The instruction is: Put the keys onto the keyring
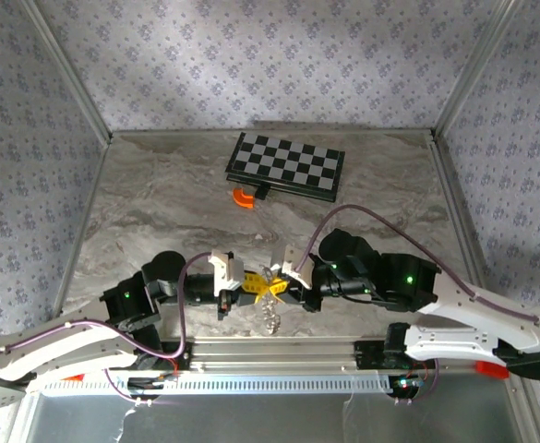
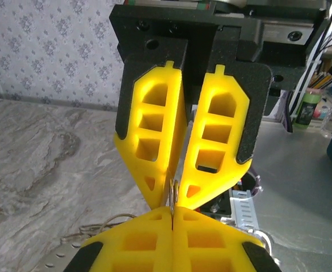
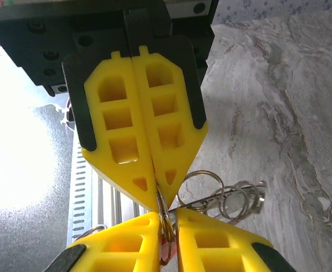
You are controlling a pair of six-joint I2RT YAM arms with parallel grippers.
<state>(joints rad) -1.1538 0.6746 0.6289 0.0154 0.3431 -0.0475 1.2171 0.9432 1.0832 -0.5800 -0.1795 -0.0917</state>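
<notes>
My two grippers meet tip to tip high above the table's front edge. The left gripper (image 1: 257,288) (image 2: 172,213) is shut on the thin silver keyring (image 2: 175,191) (image 3: 166,238), which stands edge-on between its yellow fingers. From the opposite side the right gripper (image 1: 282,281) (image 3: 167,214) pinches the same ring, its jaws only a sliver apart. A cluster of silver keys (image 1: 271,318) dangles below the two grippers. Further silver rings and key shafts (image 3: 228,198) hang below the held ring.
A black-and-white chessboard (image 1: 286,166) lies at the back of the marble table, with an orange curved piece (image 1: 243,197) just in front of it. A slotted aluminium rail (image 1: 279,351) runs under the grippers. Patterned walls enclose the table on three sides.
</notes>
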